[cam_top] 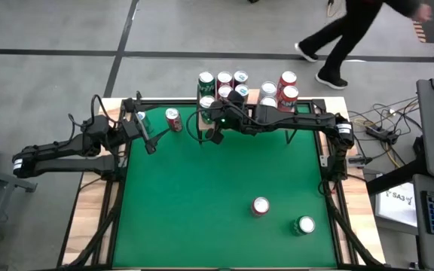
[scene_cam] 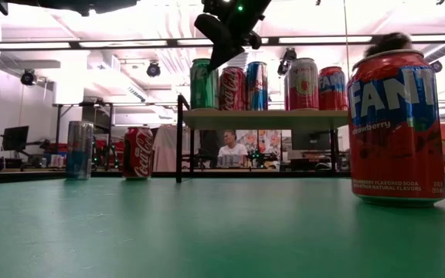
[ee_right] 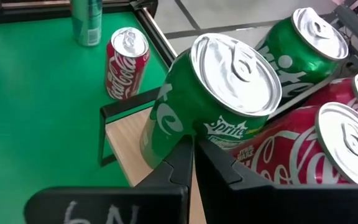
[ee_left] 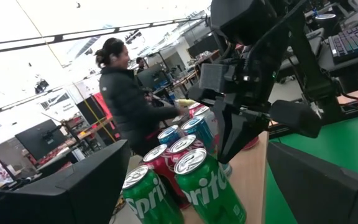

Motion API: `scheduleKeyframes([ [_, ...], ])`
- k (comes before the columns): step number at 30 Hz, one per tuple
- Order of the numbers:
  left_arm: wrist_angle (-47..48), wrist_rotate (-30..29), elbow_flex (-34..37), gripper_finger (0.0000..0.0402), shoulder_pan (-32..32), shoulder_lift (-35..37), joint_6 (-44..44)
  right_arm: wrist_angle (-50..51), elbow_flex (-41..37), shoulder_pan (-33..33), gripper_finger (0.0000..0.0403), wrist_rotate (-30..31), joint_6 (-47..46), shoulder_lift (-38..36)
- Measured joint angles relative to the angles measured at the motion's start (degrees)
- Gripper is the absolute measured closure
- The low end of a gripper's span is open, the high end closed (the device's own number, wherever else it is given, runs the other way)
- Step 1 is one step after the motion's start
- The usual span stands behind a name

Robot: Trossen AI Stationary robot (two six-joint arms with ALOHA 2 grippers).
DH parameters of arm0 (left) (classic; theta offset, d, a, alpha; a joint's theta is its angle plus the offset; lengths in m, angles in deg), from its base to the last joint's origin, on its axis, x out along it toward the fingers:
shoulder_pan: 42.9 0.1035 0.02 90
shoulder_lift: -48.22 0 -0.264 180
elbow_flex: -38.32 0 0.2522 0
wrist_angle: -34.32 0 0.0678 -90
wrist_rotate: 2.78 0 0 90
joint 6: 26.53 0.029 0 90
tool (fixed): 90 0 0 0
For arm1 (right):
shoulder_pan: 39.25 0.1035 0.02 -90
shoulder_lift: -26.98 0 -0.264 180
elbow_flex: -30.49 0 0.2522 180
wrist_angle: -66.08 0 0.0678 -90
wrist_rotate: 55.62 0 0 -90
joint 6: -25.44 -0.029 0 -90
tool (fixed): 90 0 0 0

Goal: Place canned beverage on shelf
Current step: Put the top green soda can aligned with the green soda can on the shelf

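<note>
The green Sprite can (ee_right: 219, 99) stands on the shelf (scene_cam: 265, 118) at its near corner — smooth aluminium, easily toppled. The right gripper (cam_top: 217, 137) hangs just beside it, jaws pressed together and empty; a careless swing could knock the can off the pale wooden board. The left gripper (cam_top: 148, 139) waits near a Coca-Cola can (cam_top: 173, 119) on the felt counter (cam_top: 217, 188), jaws spread.

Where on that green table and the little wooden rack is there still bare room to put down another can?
The green table is bare across its middle, between the rack at the far edge and the two cans near the front right. On the rack, bare board shows only at the left front corner and in a gap between the left and right groups of cans; the rest is packed with cans.
</note>
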State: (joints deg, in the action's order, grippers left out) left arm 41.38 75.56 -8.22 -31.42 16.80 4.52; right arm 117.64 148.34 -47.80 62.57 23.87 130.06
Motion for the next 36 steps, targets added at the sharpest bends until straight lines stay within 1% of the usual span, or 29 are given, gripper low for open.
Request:
scheduleKeyframes([
  [12, 0.29, -0.04, 0.0, 0.0039, -0.02, 0.0, 0.24, -1.48, 0.28, -0.5, 0.0394, 0.33, 0.13, 0.13],
  [19, 5.25, 1.62, 0.51, 0.0039, -0.02, 1.48, 2.59, -1.71, 0.34, -0.16, 0.0394, 0.23, 0.13, 0.13],
  [25, 5.18, 1.68, 0.63, 0.0039, 0.04, 2.82, 2.78, -2.75, 0.35, 0.04, 0.0394, -0.15, 0.13, 0.13],
  [36, 5.25, 1.62, 0.68, 0.0039, 0.04, 1.84, 3.43, -4.28, 0.42, -1.6, 0.0394, 0.34, 1.84, 0.18],
])
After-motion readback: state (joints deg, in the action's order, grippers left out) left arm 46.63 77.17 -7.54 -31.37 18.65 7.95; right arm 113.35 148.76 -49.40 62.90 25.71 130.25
